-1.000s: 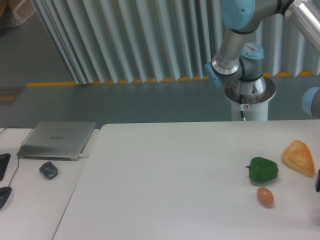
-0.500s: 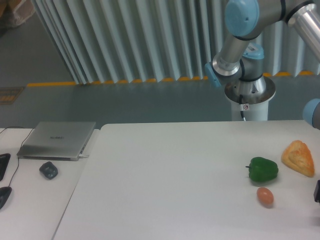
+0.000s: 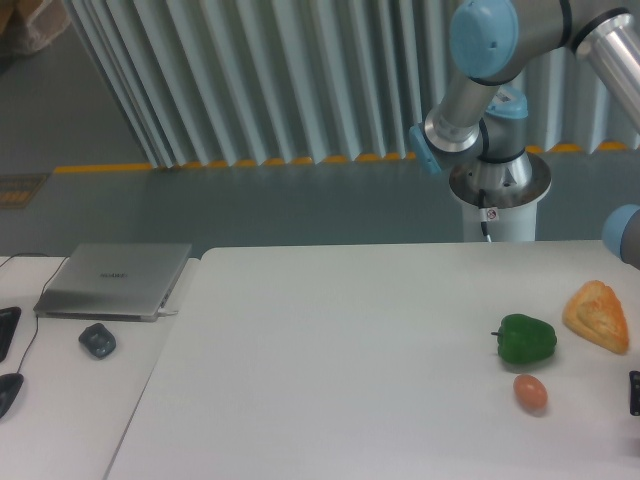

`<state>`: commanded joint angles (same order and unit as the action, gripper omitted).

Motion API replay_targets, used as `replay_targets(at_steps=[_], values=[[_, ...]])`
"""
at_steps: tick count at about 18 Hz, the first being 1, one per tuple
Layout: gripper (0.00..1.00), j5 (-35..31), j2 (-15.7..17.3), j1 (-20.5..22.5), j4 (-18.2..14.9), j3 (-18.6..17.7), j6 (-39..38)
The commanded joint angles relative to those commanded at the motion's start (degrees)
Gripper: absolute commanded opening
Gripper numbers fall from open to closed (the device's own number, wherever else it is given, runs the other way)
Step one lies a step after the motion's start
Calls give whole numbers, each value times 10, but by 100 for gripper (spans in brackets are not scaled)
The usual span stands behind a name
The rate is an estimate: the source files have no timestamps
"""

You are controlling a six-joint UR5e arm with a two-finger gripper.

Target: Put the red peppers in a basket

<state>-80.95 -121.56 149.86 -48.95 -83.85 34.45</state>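
No red peppers and no basket show in this view; they are out of view. The arm reaches from its base at the back right and leaves the frame at the right edge. Only a dark sliver of my gripper shows at the right edge, low over the white table. Its fingers are cut off, so whether it is open or shut is unclear. It hangs to the right of a brown egg.
A green pepper lies just above the egg, with a yellow-orange bread piece to its right. On the left side table sit a closed laptop and a dark mouse. The robot base stands behind the table.
The dark gripper sliver at the right edge has moved down. The upper arm has shifted slightly. The items on the table have not moved.
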Motion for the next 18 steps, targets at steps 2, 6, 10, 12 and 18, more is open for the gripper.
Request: replay_targets(at_steps=[2,6,10,12,18], values=[[6,2,25,-5,-2,-7,-3],[6,16,65,2,-4,-8,1],[5,55,63,42,-4,21,46],[5,70,53,75,-3,30,112],[5,71,10,143,-1,49,324]])
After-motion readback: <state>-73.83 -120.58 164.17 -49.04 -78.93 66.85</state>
